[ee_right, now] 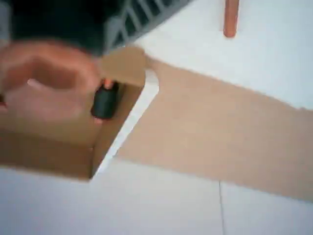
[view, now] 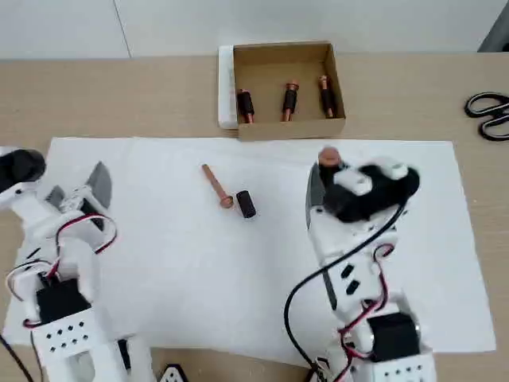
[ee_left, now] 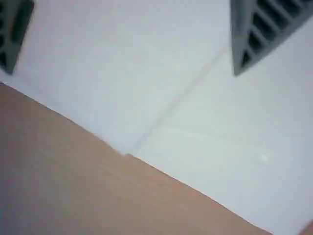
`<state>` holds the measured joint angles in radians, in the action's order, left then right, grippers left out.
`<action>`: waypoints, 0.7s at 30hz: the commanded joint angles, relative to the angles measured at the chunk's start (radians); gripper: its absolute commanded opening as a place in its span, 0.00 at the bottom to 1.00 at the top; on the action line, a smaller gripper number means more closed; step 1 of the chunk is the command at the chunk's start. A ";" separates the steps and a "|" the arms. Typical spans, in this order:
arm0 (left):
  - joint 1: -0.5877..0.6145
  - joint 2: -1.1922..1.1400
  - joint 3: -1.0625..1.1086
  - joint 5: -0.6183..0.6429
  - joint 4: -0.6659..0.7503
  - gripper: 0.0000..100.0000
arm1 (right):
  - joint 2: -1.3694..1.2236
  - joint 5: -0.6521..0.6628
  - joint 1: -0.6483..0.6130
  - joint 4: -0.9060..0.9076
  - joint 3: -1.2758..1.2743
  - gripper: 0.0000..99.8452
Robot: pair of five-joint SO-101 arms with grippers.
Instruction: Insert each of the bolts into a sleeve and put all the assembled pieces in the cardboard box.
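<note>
Right arm first: my right gripper (view: 324,167) is clamped on a copper-coloured metal bolt (view: 329,155), and the bolt's round head pokes out past the fingertips. It hangs just on the near side of the open brown cardboard box (view: 282,127), toward the box's right end. That bolt has a black sleeve on it (though it's a blur up close in my wrist view).

The box sits at the far middle of the light wooden table (view: 119,95). Three assembled pieces (view: 289,99) lie side by side inside, each a copper bolt with a black sleeve on it. A narrow white strip (view: 227,83) lies against the box's left wall.

My left gripper (view: 78,189) is spread wide with nothing in it, the grey fingers (ee_left: 259,29) well apart. It's over the left part of the big white paper sheet (view: 199,270), right by the edge where the table shows.

A second copper bolt (view: 215,185) lies loose near the middle of the sheet. A short black cylindrical sleeve (view: 246,204) lies just beside its head, not on it.

Black-handled scissors (view: 487,115) lie at the far right of the table.
</note>
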<state>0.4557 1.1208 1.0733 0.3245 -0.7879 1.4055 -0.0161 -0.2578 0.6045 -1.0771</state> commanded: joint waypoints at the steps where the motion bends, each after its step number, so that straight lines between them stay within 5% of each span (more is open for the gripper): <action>1: 0.052 0.018 -0.054 -0.023 -0.015 0.27 | -0.354 0.011 0.007 -0.125 0.334 0.00; 7: 0.147 0.018 -0.076 -0.040 -0.172 0.27 | -0.891 0.006 0.099 -0.326 0.669 0.00; 11: 0.207 0.018 -0.076 -0.169 -0.207 0.27 | -1.216 0.005 0.142 -0.424 0.864 0.00; 21: 0.229 0.018 -0.124 -0.235 -0.344 0.27 | -1.759 0.003 0.139 -0.447 1.226 0.01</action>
<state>0.6797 1.1208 1.0150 0.0959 -1.1024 -0.2854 -0.0146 -0.1212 0.1964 0.0153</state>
